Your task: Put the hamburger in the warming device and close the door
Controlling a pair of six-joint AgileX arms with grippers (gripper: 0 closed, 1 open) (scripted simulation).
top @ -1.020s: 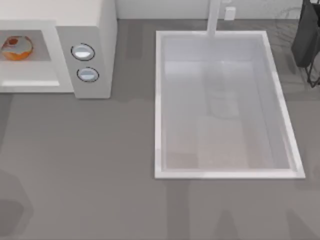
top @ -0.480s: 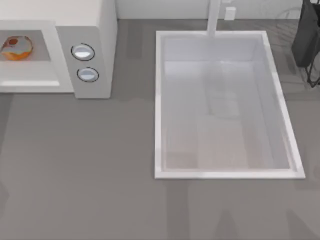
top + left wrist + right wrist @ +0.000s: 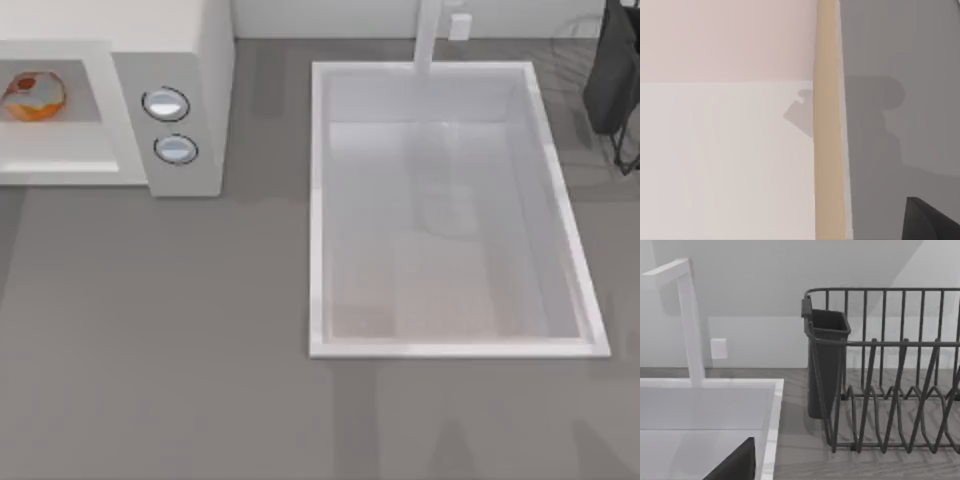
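The hamburger [image 3: 35, 95], orange and white with a reddish-brown patch, lies on the grey floor inside the warming device [image 3: 190, 60], a white microwave at the table's back left. Its two silver-rimmed dials [image 3: 165, 104] face forward on the front panel. The cavity stands uncovered, and the door is out of view. A dark part of my left gripper [image 3: 932, 220] shows at the corner of the left wrist view, over grey table beside a white surface with a tan strip. A dark part of my right gripper [image 3: 735, 465] hangs over the sink's rim near the dish rack.
A wide white sink basin [image 3: 318, 210] with a white faucet [image 3: 428, 35] takes up the table's middle and right. A dark wire dish rack [image 3: 890, 370] with a dark cutlery cup [image 3: 827, 360] stands at the back right. Bare grey tabletop runs along the front.
A faint shadow at the table's front left has slid off the left edge. The hamburger, microwave and sink have not moved.
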